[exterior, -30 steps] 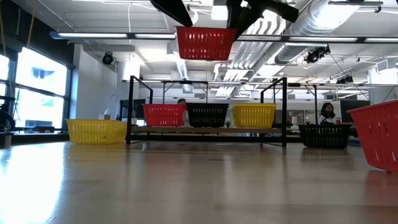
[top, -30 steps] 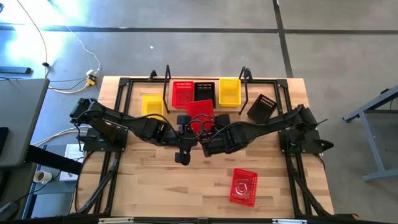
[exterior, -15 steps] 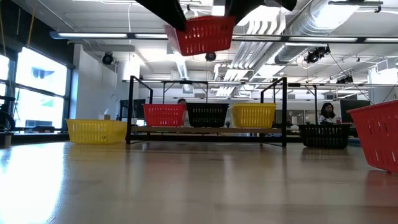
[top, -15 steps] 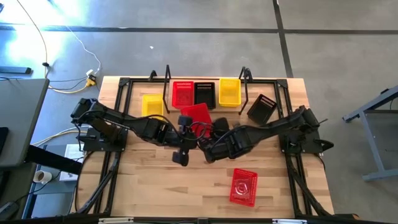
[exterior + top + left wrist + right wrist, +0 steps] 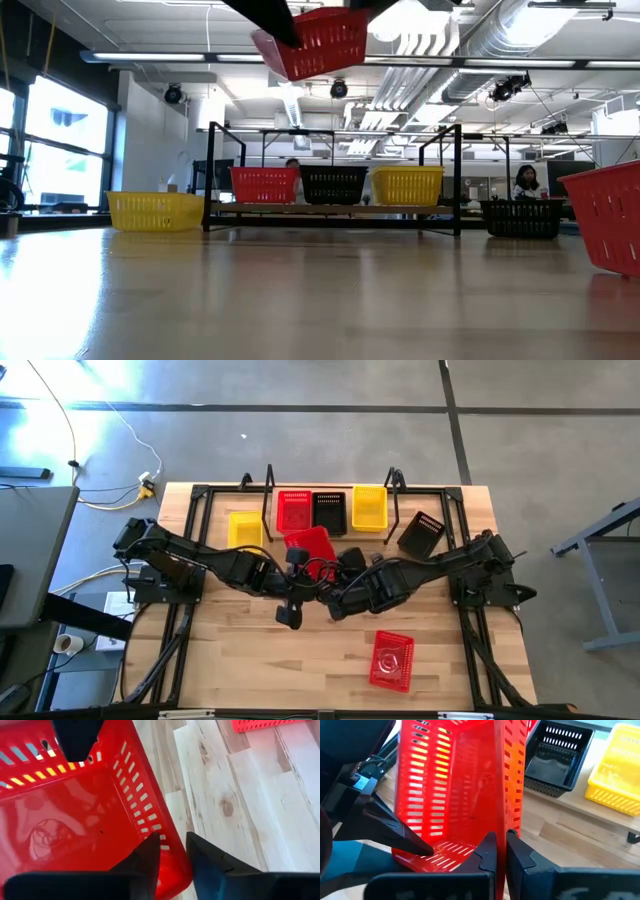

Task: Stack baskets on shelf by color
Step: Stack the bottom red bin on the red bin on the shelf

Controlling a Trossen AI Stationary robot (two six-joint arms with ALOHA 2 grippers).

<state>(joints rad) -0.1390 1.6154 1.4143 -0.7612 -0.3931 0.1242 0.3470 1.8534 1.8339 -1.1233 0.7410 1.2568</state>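
Observation:
A red basket hangs tilted in the air above the table's middle, high in the low view. My left gripper is still closing on it and my right gripper is shut on it, from opposite sides. Behind it the shelf carries a red basket, a black basket and a yellow basket, each on its bottom. My left gripper has one finger inside the red basket and one outside, astride a side wall at its rim. It comes slanting down from the table's left. The basket is clear of the table. My right gripper pinches another wall of the red basket at its rim, one finger inside and one outside. It comes slanting down from the table's right. The basket is tilted, its open top toward this wrist's camera.
A yellow basket sits on the table left of the shelf and a black basket right of it. Another red basket lies near the front right. Black rails run around the tabletop. People show far off in the room.
The held red basket has risen a little and tipped from level to slanted, drifting slightly toward the table's left. My right gripper has rolled and gone up with it.

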